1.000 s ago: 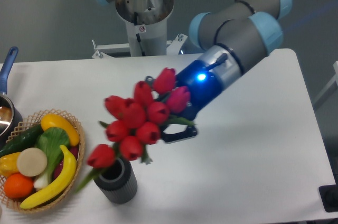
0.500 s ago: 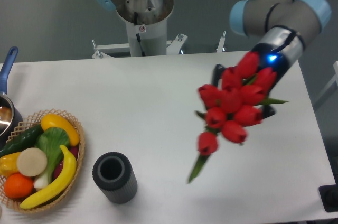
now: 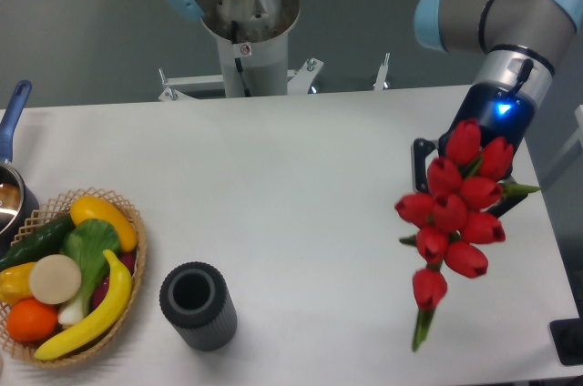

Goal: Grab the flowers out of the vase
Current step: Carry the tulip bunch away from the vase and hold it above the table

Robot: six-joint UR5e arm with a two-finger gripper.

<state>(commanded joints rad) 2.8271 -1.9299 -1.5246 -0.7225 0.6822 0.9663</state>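
Note:
The flowers (image 3: pixel 455 213), a bunch of red tulip buds with green stems, hang in the air over the right part of the table, stem end pointing down toward the front edge. My gripper (image 3: pixel 455 163) is shut on the flowers behind the buds, which mostly hide its fingers; one dark finger (image 3: pixel 420 164) shows at the left of the bunch. The vase (image 3: pixel 198 305), a short dark grey ribbed cylinder, stands empty at the front left, far from the gripper.
A woven basket (image 3: pixel 133 259) of fruit and vegetables sits at the front left beside the vase. A pot with a blue handle (image 3: pixel 13 113) is at the left edge. The arm's base column (image 3: pixel 244 35) rises behind the table. A dark object (image 3: pixel 567 342) sits at the right front corner.
The flowers have left the vase, carried by the gripper from above it across to the right side of the table. The vase now stands empty and has not moved.

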